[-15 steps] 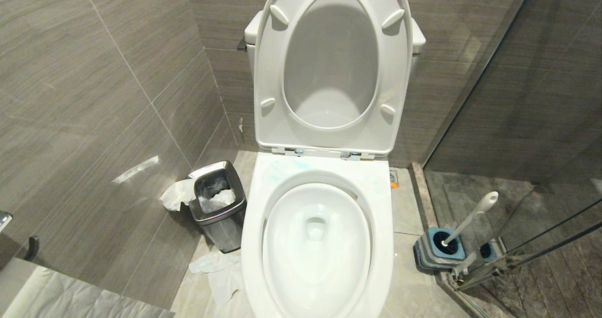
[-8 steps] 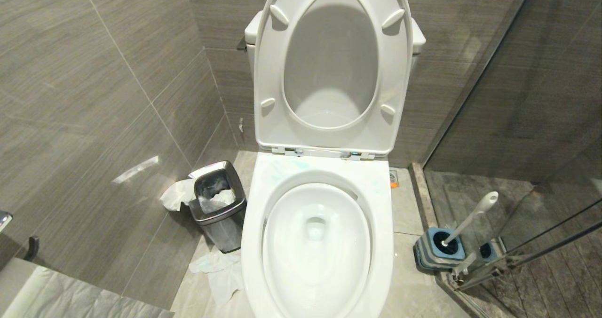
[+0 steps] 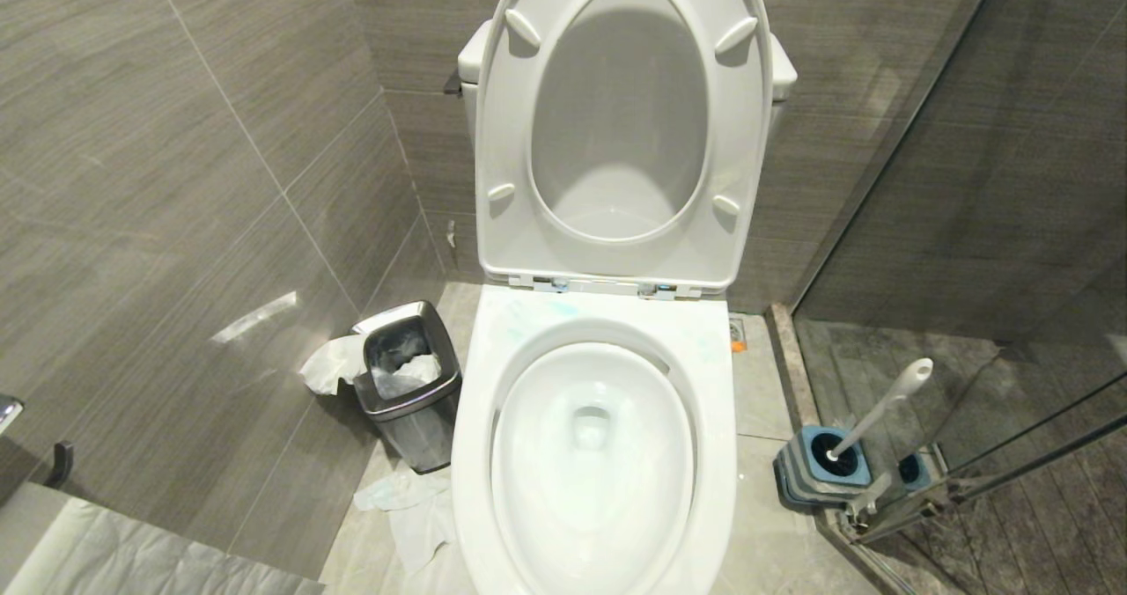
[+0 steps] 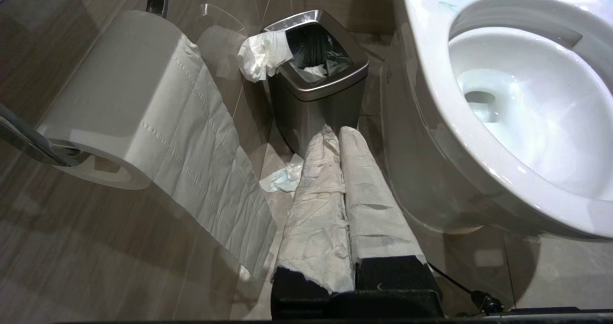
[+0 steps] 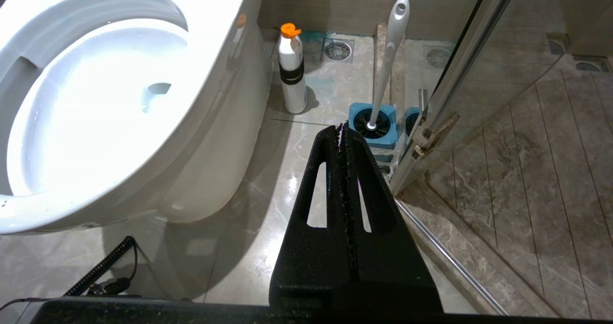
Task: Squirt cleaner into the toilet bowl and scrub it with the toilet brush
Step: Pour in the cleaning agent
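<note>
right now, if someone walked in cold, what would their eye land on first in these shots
The white toilet bowl fills the middle of the head view, its seat and lid raised against the grey tiled wall. To its left stands a small steel bin with paper spilling onto the floor. To its right the toilet brush leans in its blue holder by the glass shower door, and the cleaner, orange-capped, stands beside the bowl's base.

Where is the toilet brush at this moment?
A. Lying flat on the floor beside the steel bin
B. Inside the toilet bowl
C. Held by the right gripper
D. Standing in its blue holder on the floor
D: the toilet brush stands with its head down in the blue holder on the floor by the glass door, apart from the toilet bowl, and nothing grips it.
</note>
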Controlling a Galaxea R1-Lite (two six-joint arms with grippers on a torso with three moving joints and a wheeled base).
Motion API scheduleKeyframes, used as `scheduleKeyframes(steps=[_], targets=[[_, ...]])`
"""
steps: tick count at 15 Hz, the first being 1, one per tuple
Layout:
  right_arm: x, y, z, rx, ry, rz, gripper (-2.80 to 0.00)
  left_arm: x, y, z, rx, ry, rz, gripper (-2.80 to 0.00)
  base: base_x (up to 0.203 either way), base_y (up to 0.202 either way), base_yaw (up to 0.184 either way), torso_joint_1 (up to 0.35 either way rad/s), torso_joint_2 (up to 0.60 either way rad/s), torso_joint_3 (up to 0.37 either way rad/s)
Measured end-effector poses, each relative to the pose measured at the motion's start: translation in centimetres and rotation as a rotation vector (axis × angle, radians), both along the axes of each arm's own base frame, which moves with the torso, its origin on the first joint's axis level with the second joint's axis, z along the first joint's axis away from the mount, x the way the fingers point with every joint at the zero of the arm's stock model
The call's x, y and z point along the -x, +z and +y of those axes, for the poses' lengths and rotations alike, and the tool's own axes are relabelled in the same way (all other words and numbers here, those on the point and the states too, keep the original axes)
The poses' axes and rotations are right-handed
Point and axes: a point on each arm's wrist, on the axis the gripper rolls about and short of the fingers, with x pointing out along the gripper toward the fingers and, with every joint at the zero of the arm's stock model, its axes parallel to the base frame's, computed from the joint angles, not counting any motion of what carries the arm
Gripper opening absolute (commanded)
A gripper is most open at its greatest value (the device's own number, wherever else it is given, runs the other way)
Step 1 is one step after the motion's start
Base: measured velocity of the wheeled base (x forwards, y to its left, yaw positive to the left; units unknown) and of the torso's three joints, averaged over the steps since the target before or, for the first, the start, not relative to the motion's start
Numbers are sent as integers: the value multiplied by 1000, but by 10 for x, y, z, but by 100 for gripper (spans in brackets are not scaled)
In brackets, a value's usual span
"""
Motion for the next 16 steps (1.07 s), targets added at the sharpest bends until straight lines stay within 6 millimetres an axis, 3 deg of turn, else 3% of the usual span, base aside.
scheduleKeyframes(steps=[6, 16], targets=[[0, 0, 0, 0, -1, -1, -280, 0, 0, 0, -4, -1, 0, -280, 0, 0, 0, 2, 0, -32], [0, 0, 0, 1, -1, -1, -280, 0, 0, 0, -4, 0, 0, -280, 0, 0, 0, 1, 3, -190]])
